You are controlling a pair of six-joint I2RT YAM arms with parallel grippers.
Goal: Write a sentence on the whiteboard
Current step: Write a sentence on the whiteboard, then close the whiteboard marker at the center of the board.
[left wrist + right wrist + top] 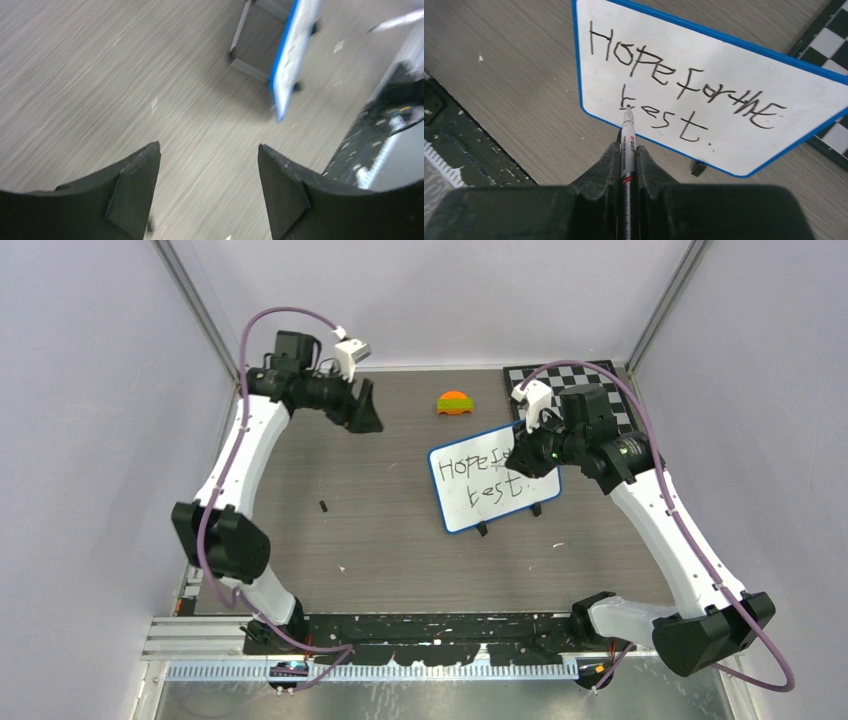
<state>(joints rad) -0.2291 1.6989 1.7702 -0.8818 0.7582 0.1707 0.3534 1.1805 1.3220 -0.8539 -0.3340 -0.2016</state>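
Item: my right gripper (627,147) was clamped on the marker (628,122), tip beside "best". The whiteboard (744,130) sat at 3 o'clock of the table (330,470) centre, lettered. My left gripper (209,150) hung at 11 o'clock, jaws apart, empty. Risk, I judged: a dragged tip would smear the lettering.
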